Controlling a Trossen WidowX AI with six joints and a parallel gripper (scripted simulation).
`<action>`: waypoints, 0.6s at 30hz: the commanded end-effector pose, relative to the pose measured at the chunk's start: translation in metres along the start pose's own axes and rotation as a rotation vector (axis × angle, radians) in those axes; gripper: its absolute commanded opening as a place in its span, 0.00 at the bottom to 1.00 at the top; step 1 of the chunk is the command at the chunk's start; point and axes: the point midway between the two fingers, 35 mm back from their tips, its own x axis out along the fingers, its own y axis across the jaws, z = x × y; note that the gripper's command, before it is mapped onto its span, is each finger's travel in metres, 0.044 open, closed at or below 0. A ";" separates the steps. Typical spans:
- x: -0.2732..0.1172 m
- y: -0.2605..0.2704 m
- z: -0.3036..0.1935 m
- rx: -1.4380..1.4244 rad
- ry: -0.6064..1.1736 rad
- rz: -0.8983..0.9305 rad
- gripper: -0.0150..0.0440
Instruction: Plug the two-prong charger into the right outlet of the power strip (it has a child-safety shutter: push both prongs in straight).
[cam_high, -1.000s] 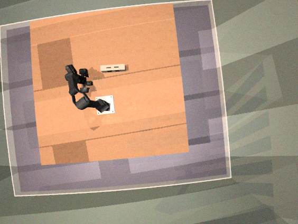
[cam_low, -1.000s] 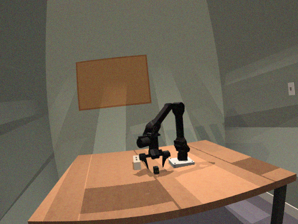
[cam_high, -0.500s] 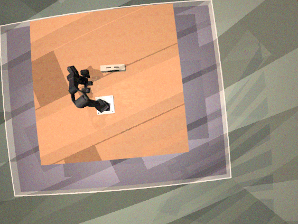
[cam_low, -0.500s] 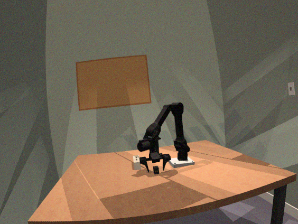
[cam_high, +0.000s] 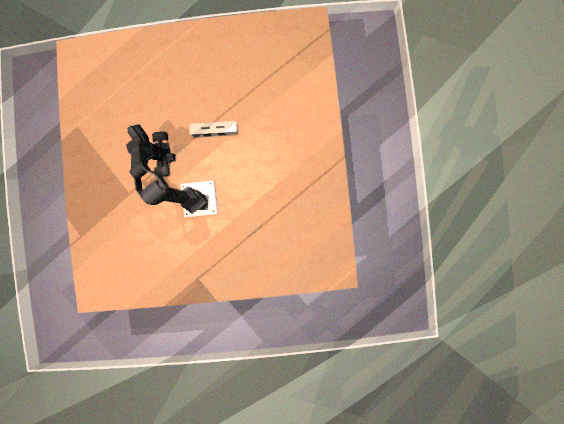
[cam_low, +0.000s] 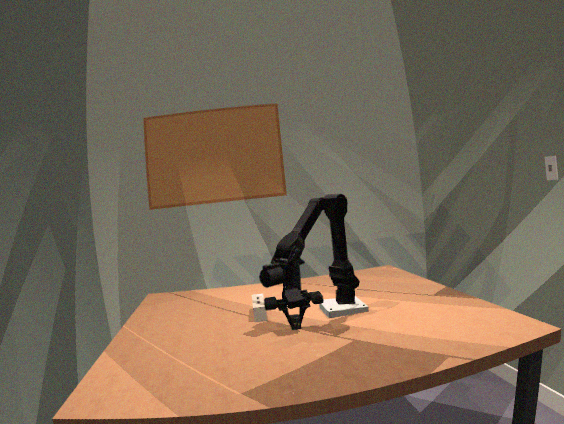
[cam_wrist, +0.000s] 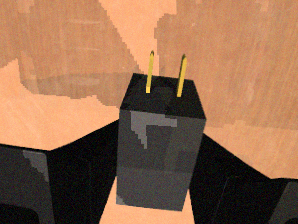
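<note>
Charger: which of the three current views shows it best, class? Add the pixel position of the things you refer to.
The wrist view: the charger (cam_wrist: 159, 160) appears large, both gold prongs visible, black jaws at its sides. The exterior view shows no distinct charger at the jaws; in the top view I cannot make it out.

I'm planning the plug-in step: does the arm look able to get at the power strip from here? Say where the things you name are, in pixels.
Probably yes: the power strip (cam_high: 228, 127) (cam_low: 260, 314) stands near the gripper (cam_low: 296, 327) (cam_wrist: 154, 165), with nothing visible between them.

Background fixtures, exterior view

Brown framed board (cam_low: 215, 156) mounted on grey-green wall (cam_low: 350, 125); light switch plate (cam_low: 551, 168) on wall at far right; purplish floor (cam_high: 380, 280) (cam_low: 370, 402) below.
</note>
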 end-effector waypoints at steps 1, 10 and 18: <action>-0.001 0.000 0.000 0.000 -0.001 -0.001 0.42; -0.020 -0.001 -0.001 0.001 0.001 -0.001 0.25; -0.055 0.002 -0.006 0.003 0.004 0.001 0.25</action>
